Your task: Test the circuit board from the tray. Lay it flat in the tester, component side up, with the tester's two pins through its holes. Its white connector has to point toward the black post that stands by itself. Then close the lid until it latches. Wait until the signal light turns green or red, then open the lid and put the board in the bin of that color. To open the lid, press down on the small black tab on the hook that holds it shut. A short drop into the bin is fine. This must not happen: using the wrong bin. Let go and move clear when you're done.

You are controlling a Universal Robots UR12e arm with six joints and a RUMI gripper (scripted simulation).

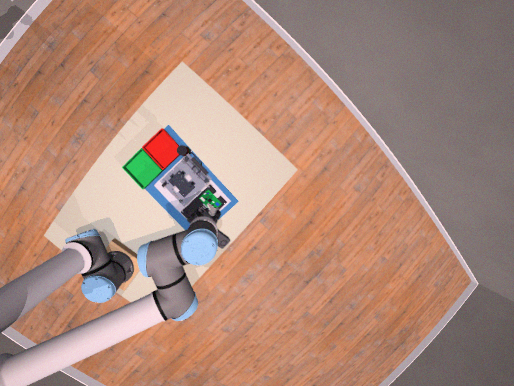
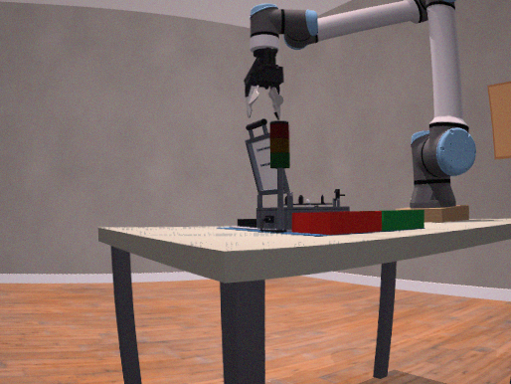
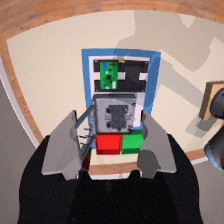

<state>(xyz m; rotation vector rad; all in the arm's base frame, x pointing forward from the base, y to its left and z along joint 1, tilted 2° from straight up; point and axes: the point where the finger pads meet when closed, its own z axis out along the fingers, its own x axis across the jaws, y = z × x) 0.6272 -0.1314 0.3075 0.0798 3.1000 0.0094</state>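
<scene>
The green circuit board lies in the black tray; its white connector is too small to make out surely. My gripper is partly open, with nothing between its fingers, high above the tester and tray. The grey tester has its lid standing open, leaning back slightly. A small hook stands at the tester's other side. The signal light looks unlit. The red bin and green bin stand beside the tester.
A blue mat lies under the tester and tray on the cream table. The raised lid and the signal light's post rise below my gripper. The arm's wooden base stands on the table, off to the side.
</scene>
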